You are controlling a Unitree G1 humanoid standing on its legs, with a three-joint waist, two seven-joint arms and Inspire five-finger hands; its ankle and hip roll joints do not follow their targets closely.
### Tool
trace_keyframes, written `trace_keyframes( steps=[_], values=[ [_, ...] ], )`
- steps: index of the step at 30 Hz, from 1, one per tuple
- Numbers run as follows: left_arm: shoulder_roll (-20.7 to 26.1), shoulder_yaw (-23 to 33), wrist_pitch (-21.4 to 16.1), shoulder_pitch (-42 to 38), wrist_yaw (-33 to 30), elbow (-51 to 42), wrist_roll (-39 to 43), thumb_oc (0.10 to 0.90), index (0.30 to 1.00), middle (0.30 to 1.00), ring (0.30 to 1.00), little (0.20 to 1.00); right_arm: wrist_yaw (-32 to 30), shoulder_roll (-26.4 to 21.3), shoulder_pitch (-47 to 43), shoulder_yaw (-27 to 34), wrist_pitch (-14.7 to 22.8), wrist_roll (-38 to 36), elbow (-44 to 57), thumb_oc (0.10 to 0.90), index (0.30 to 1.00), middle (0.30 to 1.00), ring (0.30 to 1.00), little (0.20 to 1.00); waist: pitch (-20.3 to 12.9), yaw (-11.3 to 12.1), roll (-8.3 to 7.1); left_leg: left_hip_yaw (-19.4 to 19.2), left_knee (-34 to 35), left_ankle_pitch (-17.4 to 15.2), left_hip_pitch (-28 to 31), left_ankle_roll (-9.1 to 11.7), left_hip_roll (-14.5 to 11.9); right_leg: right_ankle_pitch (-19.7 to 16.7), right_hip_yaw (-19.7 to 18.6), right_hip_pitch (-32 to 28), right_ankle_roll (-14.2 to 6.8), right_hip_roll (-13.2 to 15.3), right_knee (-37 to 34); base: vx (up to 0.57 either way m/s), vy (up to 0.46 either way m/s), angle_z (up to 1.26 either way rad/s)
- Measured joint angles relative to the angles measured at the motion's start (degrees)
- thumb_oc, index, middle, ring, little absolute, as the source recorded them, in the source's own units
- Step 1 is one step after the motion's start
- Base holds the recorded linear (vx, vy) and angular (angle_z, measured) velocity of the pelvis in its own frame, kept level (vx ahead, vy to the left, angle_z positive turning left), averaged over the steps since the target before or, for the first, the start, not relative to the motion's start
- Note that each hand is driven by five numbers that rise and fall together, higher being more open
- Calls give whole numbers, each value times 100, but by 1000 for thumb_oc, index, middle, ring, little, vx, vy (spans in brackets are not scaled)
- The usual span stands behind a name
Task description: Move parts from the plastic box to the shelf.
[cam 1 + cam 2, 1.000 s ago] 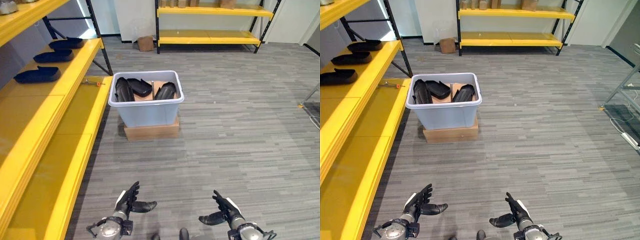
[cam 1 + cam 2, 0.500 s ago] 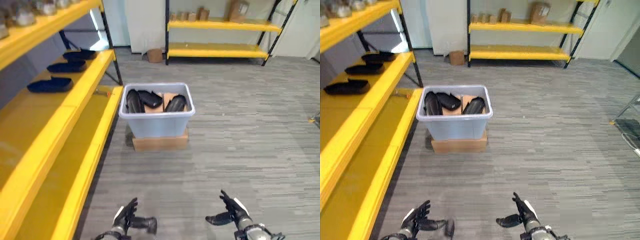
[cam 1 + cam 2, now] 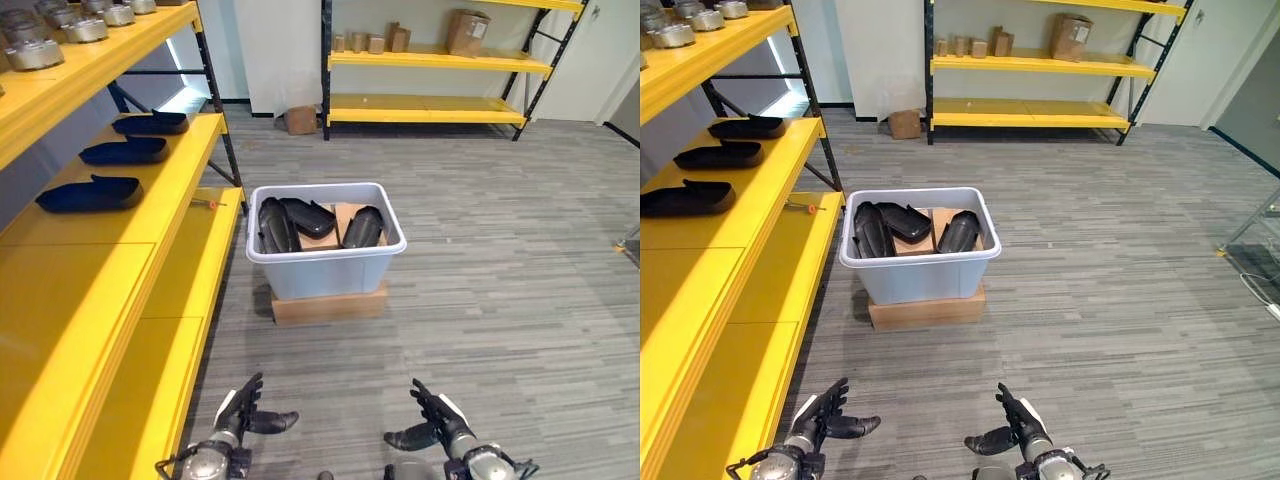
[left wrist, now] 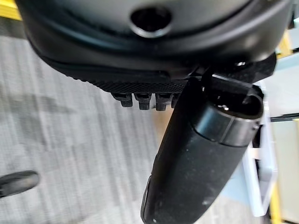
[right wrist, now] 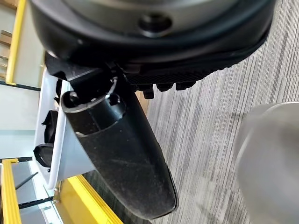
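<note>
Approach to the plastic box, both hands empty.

From left to right: the yellow shelf (image 3: pixel 150 215) carried three black parts (image 3: pixel 90 193) on its middle level; the pale plastic box (image 3: pixel 325 265) sat on a flat cardboard carton (image 3: pixel 330 305) just beside it, with more black parts (image 3: pixel 275 225) inside. Over the last second the whole view tilted up, bringing more of the upper shelf level and the far rack (image 3: pixel 430 65) into sight, so the camera moved, not the box. The left hand (image 3: pixel 238 415) and right hand (image 3: pixel 437 432) hung low with fingers spread and relaxed, grasping nothing, well apart from the box. A pick probably came next.
</note>
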State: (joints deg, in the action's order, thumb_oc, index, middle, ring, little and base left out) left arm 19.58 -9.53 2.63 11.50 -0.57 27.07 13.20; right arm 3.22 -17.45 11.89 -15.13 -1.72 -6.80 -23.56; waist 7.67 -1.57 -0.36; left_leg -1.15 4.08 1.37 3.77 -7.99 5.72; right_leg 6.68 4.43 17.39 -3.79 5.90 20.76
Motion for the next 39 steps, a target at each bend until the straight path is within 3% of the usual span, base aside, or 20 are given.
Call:
trace_keyframes(
  steps=[2, 4, 6, 7, 9, 11, 12, 14, 15, 16, 17, 18, 19, 22, 25, 26, 27, 28, 31, 39],
  values=[
    [-76, 12, 0, 29, -1, 117, 2, 900, 1000, 1000, 1000, 1000, 3, -14, 116, 1, -16, 0, 28, 900, 1000, 1000, 1000, 1000, 82, -16, 3, 3, -10, -321, 288, 114, 138, -1024, 292, -177, -101, 138, -2522, 532, -232, 14],
    [-218, 86, -1, 25, -13, 234, -7, 900, 1000, 1000, 1000, 1000, 32, -22, 120, -1, -83, 3, 34, 900, 1000, 1000, 1000, 1000, 186, -11, -28, 149, -113, -682, 642, 250, 112, -1417, 379, -279, -141, 290, -2598, 368, -196, 25],
    [-274, 79, -8, 135, -14, 178, -4, 900, 1000, 1000, 1000, 1000, 53, -22, 206, 3, -126, 1, 33, 900, 1000, 1000, 1000, 1000, -17, -25, -60, 391, -2, -920, 1190, 508, -158, -1758, 390, -781, 62, 102, -2442, 391, -234, 61],
    [-297, 42, -9, 105, -2, 173, -1, 900, 1000, 1000, 1000, 1000, 48, -41, 152, 7, -140, 2, 10, 900, 1000, 1000, 1000, 1000, -33, -30, -63, 448, -16, -919, 1295, 610, -270, -2140, 369, -844, 199, -14, -2335, 314, -225, 49],
    [-435, 4, -13, 42, 7, 167, 3, 900, 1000, 1000, 1000, 1000, 52, -220, -202, 9, -112, -1, 81, 900, 1000, 1000, 1000, 1000, -89, 7, 23, 437, -834, -688, 1149, 1049, -542, -1850, 392, -1129, 537, -283, -2267, 334, -287, -17],
    [-466, 80, -17, -13, -3, 169, 34, 900, 1000, 1000, 1000, 1000, 48, -280, -547, 6, 20, -8, 84, 900, 1000, 1000, 1000, 1000, -157, 25, 15, 545, -2657, -565, 522, 1240, -622, -1357, 358, -1499, 814, -577, -2317, 254, -258, -54],
    [-466, 82, -24, -47, -8, 177, 199, 900, 1000, 1000, 1000, 1000, 51, -326, -532, -10, 19, -8, 92, 900, 1000, 1000, 1000, 1000, -221, 78, -68, 651, -3924, -157, -89, 1546, -629, -1246, 278, -1670, 952, -649, -2398, 162, -191, -31],
    [-442, 76, -33, -157, 24, 92, 220, 900, 1000, 1000, 1000, 1000, 53, -411, -473, 2, 10, -7, 89, 900, 1000, 1000, 1000, 1000, -187, 75, -312, 528, -4964, -418, -1021, 1420, -622, -1086, 252, -1864, 1162, -636, -2431, 192, -155, 0],
    [-402, 77, -55, -172, 46, 31, 220, 900, 1000, 1000, 1000, 1000, 31, -426, -356, 32, -19, -6, 80, 900, 1000, 1000, 1000, 1000, -105, 204, -530, 132, -4906, -694, -1511, 1117, -690, -1022, 211, -2155, 1210, -612, -2561, 218, -55, 14],
    [-367, 75, -53, -129, 82, 4, 220, 900, 1000, 1000, 1000, 1000, 7, -391, -311, 108, -7, -7, 87, 900, 1000, 1000, 1000, 1000, -74, 211, -632, -38, -4200, -763, -2110, 1067, -655, -779, 234, -2285, 1180, -577, -2563, 413, 62, -11],
    [-405, 70, -49, -55, 92, 70, 219, 900, 1000, 1000, 1000, 1000, -31, -367, -351, 191, -32, -6, 57, 900, 1000, 1000, 1000, 1000, 107, 344, -506, -308, -1896, -487, -2502, 907, -634, -643, 204, -2506, 1003, -679, -2565, 475, 165, -45],
    [-400, 75, -16, 225, 90, 180, 217, 900, 1000, 1000, 1000, 1000, -4, -360, -288, 120, -32, -5, 29, 900, 1000, 1000, 1000, 1000, 143, 381, -408, -232, -519, -158, -2349, 951, -727, -477, 29, -2785, 736, -820, -2566, 477, 194, -72],
    [-397, 82, -6, 338, 89, 191, 217, 900, 1000, 1000, 1000, 1000, -2, -362, -268, 119, -27, -5, 27, 900, 1000, 1000, 1000, 1000, 152, 397, -312, -119, -162, -18, -2289, 996, -810, -432, -19, -2862, 719, -909, -2568, 311, 150, -73],
    [-388, 101, 41, 350, 86, 215, 214, 900, 1000, 1000, 1000, 1000, -9, -385, -162, 124, -36, -3, 17, 900, 1000, 1000, 1000, 1000, 151, 351, -298, 27, -201, 155, -2156, 920, -765, -287, -41, -3065, 729, -936, -2563, 183, 116, -19],
    [-427, 85, 40, 283, 85, 155, 216, 900, 1000, 1000, 1000, 1000, 2, -420, -46, 135, -69, -1, -20, 900, 1000, 1000, 1000, 1000, 109, 323, -247, -60, -198, 419, -1491, 529, -544, -184, -101, -3226, 565, -943, -2532, 219, 167, -9],
    [-424, 59, 41, 264, 90, 157, 216, 900, 1000, 1000, 1000, 1000, -8, -397, 4, 138, -102, -2, -104, 900, 1000, 1000, 1000, 1000, 62, 309, -132, 27, 47, 1042, -975, 224, -590, 13, -68, -3289, 356, -1106, -2279, 208, 167, -2],
    [-401, 67, 41, 190, 80, 165, 216, 900, 1000, 1000, 1000, 1000, -10, -324, 11, 140, -127, -1, -157, 900, 1000, 1000, 1000, 1000, 58, 303, -189, 56, 52, 1017, -921, 321, -568, 155, -75, -3212, 268, -1064, -1982, 254, 213, 7],
    [-400, 68, 38, 112, 76, 127, 218, 900, 1000, 1000, 1000, 1000, 12, -320, 79, 139, -125, -2, -112, 900, 1000, 1000, 1000, 1000, 57, 317, -180, 116, 53, 932, -847, 264, -537, 376, -41, -3060, 181, -963, -1688, 160, 162, 10],
    [-297, 59, 81, 103, 73, 99, 217, 900, 1000, 1000, 1000, 1000, 9, -297, 16, 176, -110, -1, 7, 900, 1000, 1000, 1000, 1000, -14, 299, -300, 116, 53, 808, -835, 294, -191, 357, -9, -2969, 162, -290, -2026, 119, 157, 15],
    [-95, 70, 113, 162, -53, 135, 221, 900, 1000, 1000, 1000, 1000, 20, -78, -296, 130, -106, -1, 51, 900, 1000, 1000, 1000, 1000, -53, 410, -342, -24, 55, 641, -706, 287, -98, 365, -98, -2919, 75, -150, -1761, 57, 85, -6]
  ],
)
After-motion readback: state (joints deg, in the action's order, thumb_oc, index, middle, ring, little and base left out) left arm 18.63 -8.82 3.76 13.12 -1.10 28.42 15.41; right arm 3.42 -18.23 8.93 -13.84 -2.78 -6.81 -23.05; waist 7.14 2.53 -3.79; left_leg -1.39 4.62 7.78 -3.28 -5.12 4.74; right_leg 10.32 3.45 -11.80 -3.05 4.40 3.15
